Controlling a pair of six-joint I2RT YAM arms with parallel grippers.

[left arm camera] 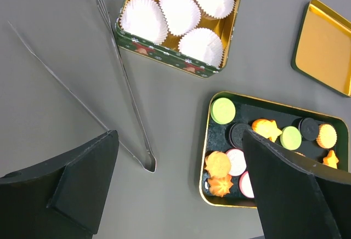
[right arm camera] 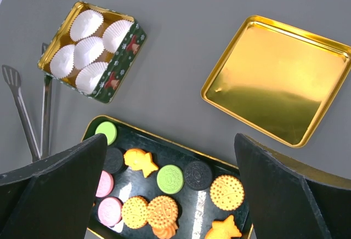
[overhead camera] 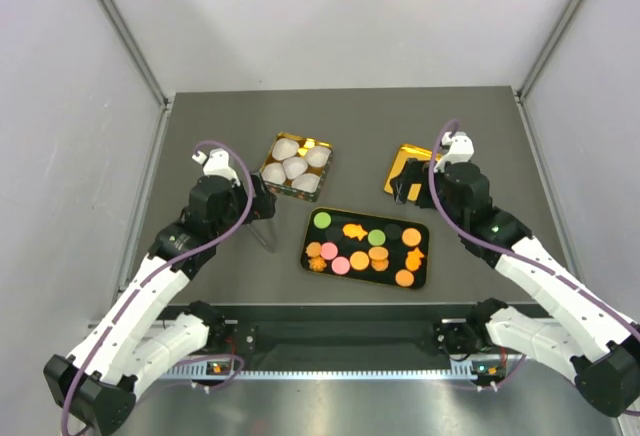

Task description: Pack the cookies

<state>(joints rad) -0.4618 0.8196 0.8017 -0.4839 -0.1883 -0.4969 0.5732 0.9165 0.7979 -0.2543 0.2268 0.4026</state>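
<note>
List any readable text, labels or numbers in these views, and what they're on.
No readable text in any view.
Green tin: the side wall shows printed festive figures, no legible lettering.
Dark round cookies: embossed pattern, too blurred to read.
Gold lid and tongs: no markings visible.

No legible text or labels.

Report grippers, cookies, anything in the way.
Left gripper open, empty. Right gripper open, empty. Cookies all on black tray; paper cups in tin unfilled. Tongs beside tin, clear of tray.
</note>
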